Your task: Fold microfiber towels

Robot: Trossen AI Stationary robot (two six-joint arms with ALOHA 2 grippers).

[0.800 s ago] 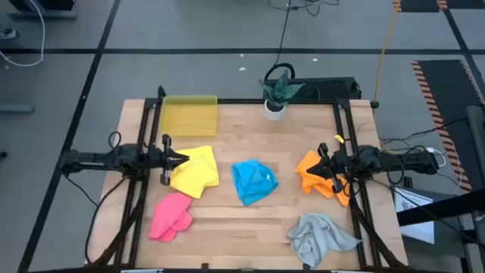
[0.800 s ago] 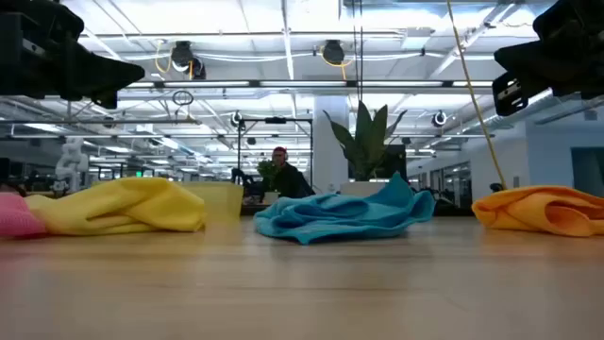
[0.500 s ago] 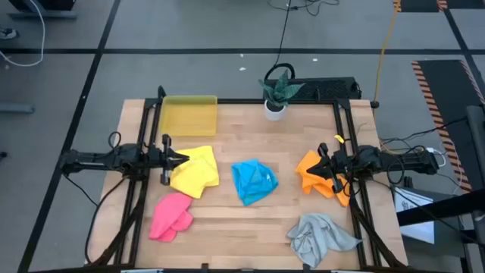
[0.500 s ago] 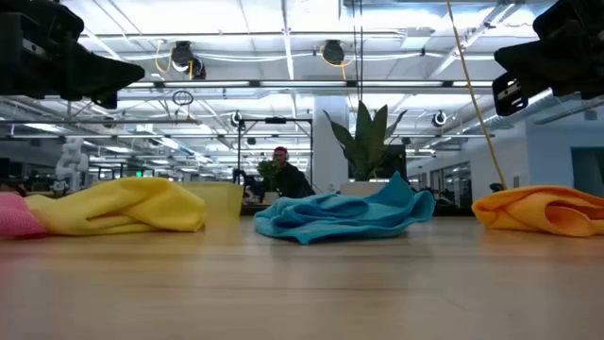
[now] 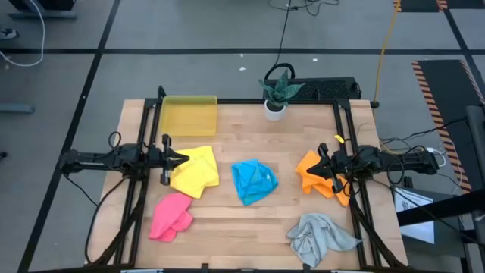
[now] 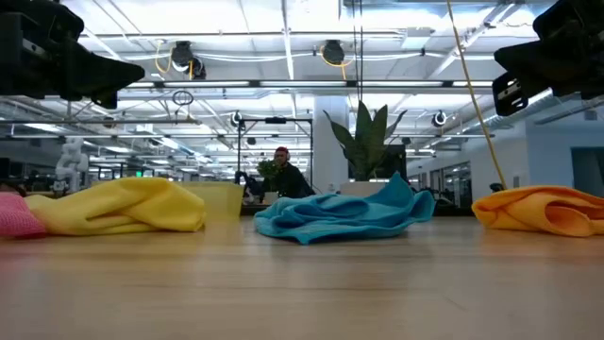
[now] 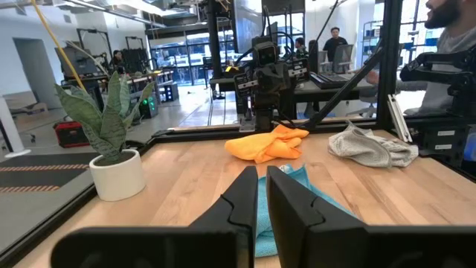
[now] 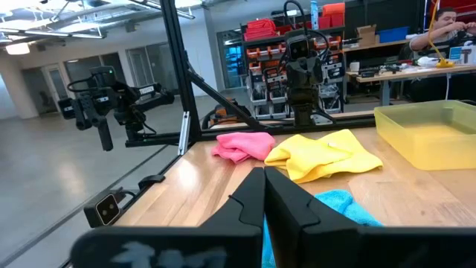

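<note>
Both arms sit high and stretched out level over the table, pointing inward at each other from opposite sides. The left gripper (image 5: 184,158) hangs above the table's left half, empty — its two dark fingers (image 7: 239,199) stand nearly together with only a thin slit between them. Across the way, the right gripper (image 5: 316,168) mirrors it over the right half, fingers (image 8: 251,199) pressed fully together, nothing between them. From table height both wrists hang high at the upper corners — well clear of the surface.
</note>
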